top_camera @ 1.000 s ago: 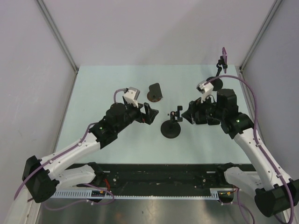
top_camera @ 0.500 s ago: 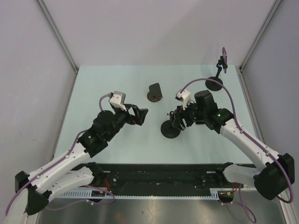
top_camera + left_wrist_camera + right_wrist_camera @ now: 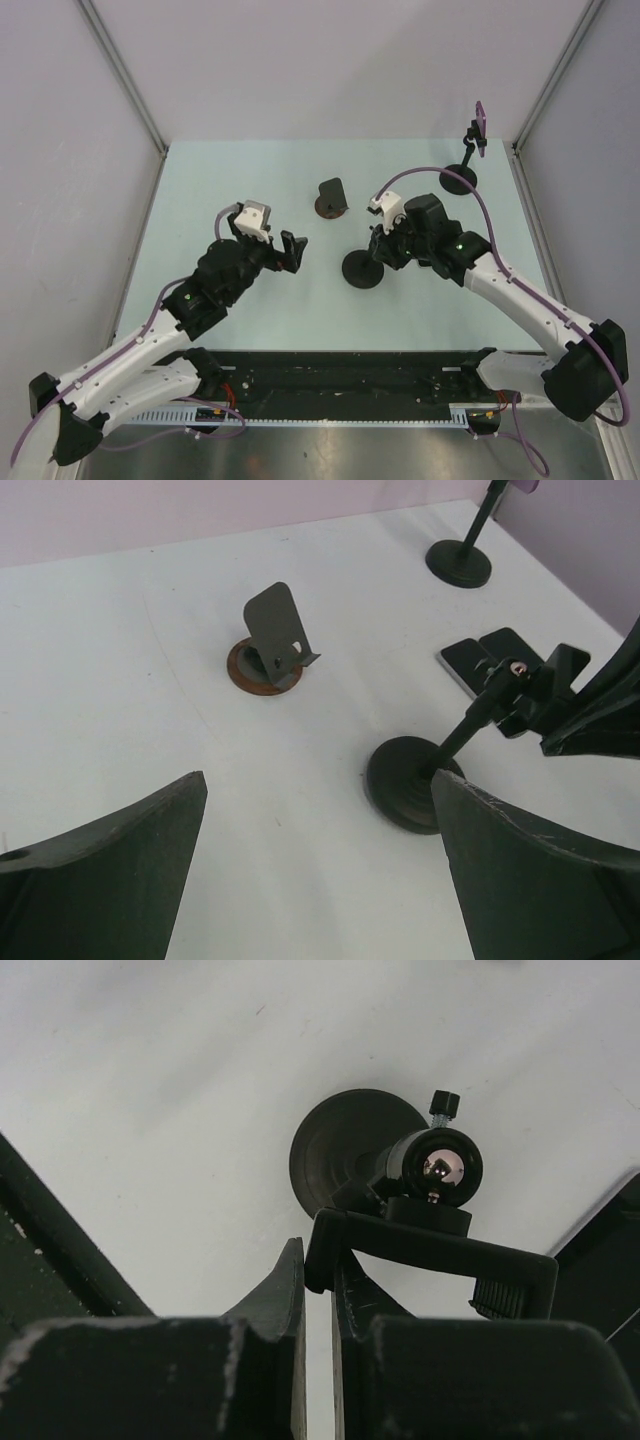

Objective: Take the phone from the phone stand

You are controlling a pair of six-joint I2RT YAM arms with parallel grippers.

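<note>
pinching phone stand (image 3: 425,1175) in right gripper (image 3: 318,1270) | left gripper (image 3: 317,780) released, hovering | phone (image 3: 478,660) flat on table (image 3: 120,680) beside it

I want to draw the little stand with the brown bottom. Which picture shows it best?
The left wrist view: the little stand is close, its tilted plate and brown base clear. The top external view shows it small and dark. The right wrist view misses it.

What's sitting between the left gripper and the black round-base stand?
Nothing: only bare table lies between the left gripper and the round-base stand, clearest in the top external view.
</note>
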